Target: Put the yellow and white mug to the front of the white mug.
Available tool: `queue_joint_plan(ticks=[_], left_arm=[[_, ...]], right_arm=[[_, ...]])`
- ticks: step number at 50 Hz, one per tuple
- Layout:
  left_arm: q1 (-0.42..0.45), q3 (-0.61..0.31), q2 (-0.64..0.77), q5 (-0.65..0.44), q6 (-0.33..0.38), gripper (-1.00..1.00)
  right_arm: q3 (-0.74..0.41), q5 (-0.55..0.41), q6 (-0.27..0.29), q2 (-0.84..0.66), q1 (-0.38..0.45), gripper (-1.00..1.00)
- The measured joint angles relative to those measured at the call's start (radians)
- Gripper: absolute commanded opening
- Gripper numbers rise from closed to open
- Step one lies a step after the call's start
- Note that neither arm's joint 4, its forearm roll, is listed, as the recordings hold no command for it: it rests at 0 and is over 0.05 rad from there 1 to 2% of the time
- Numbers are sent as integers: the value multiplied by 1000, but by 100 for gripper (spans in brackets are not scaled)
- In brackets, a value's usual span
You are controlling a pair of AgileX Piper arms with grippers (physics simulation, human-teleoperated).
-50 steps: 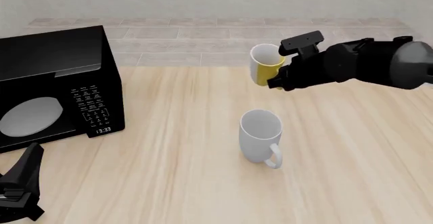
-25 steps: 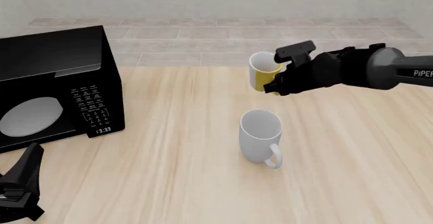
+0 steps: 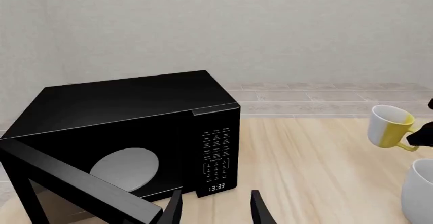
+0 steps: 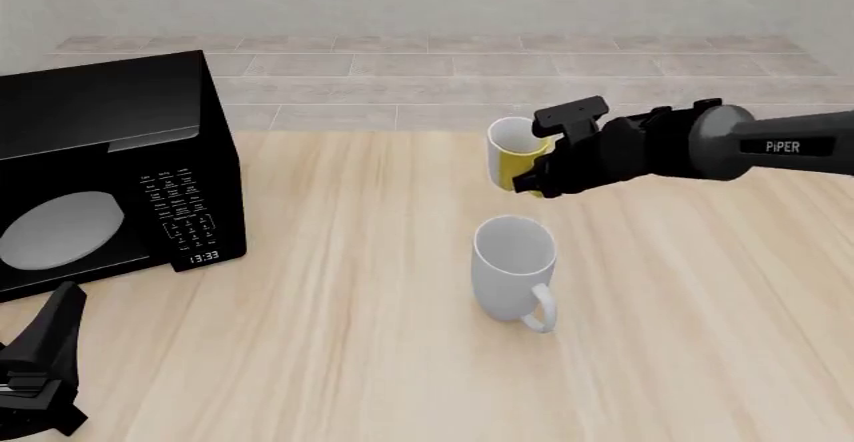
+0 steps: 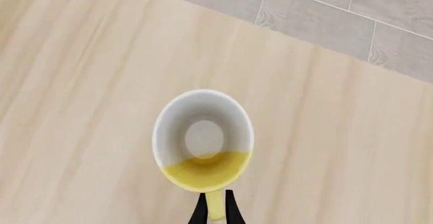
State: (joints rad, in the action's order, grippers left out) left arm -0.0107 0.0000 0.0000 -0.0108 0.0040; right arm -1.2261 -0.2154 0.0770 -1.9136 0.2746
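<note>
The right gripper is holding the yellow and white mug by its handle above the wooden table, just beyond the white mug. A black microwave is sitting at left.

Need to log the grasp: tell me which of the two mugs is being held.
The small yellow and white mug, pinched by its yellow handle in the right gripper. The larger plain white mug stands free on the wooden table.
</note>
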Motion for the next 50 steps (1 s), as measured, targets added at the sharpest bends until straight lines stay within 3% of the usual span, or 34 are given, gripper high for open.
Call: queue_joint_plan(ticks=[50], left_arm=[[0,0,0,0,0,100]], right_arm=[[-81,18,-7,-135,-20,-100]])
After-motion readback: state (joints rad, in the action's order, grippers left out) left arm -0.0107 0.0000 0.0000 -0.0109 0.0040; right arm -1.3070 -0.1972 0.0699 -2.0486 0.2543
